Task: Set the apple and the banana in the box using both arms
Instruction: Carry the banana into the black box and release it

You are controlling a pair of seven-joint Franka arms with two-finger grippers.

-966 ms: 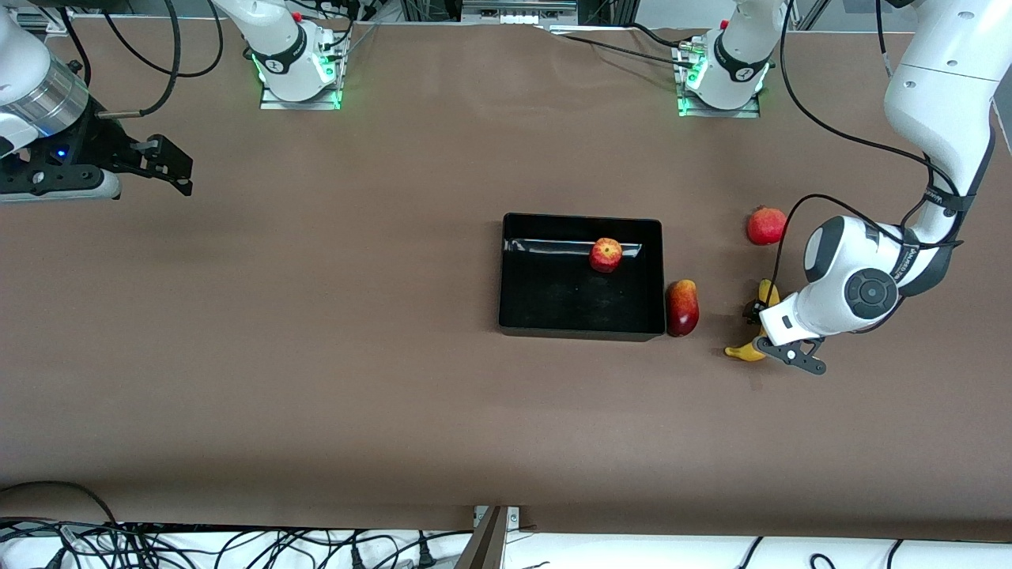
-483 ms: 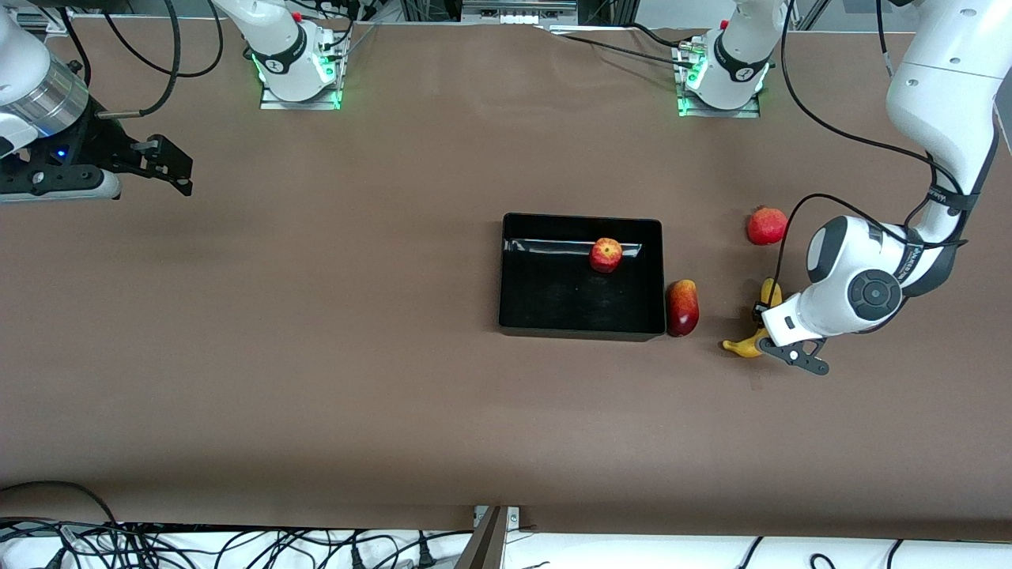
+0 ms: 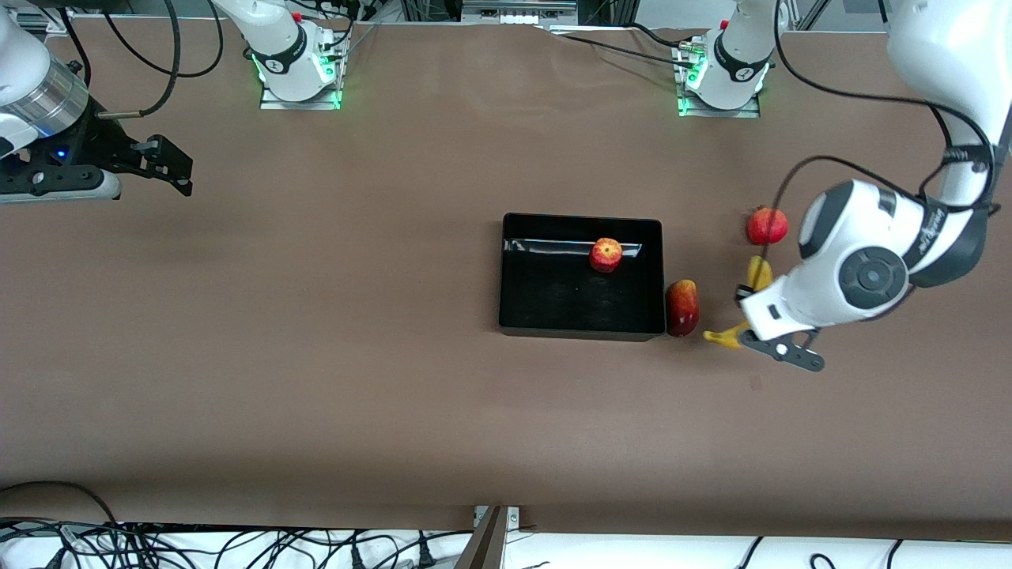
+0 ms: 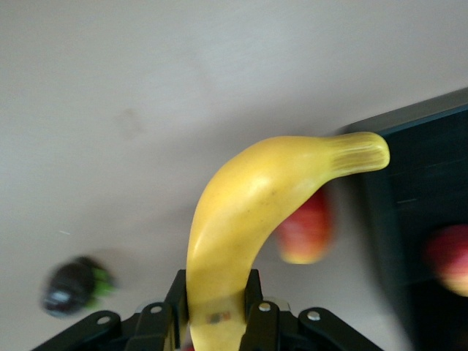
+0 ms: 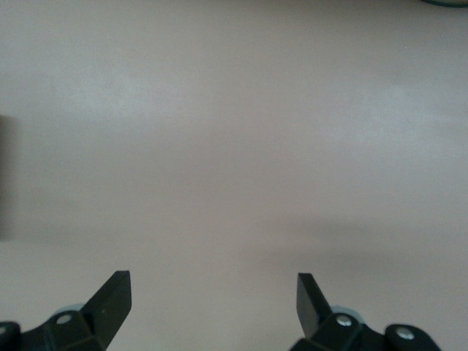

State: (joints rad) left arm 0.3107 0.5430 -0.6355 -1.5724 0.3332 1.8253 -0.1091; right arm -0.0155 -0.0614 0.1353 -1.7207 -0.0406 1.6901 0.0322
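The apple (image 3: 606,254) lies in the black box (image 3: 518,320), near the wall closest to the robot bases. My left gripper (image 3: 746,310) is shut on the yellow banana (image 3: 721,337) and holds it above the table beside the box, toward the left arm's end. In the left wrist view the banana (image 4: 252,219) curves up from between the fingers (image 4: 251,296), with the box's wall (image 4: 373,212) and the apple (image 4: 447,259) blurred past it. My right gripper (image 3: 170,166) is open and empty, waiting at the right arm's end of the table (image 5: 212,289).
An oblong red-yellow fruit (image 3: 682,307) lies against the box's outer wall on the left arm's side; it also shows in the left wrist view (image 4: 307,230). A uniformly red round fruit (image 3: 766,225) sits farther from the front camera, near the left arm.
My left gripper has lifted the banana off the table and carried it a little toward the box. The right arm has not moved.
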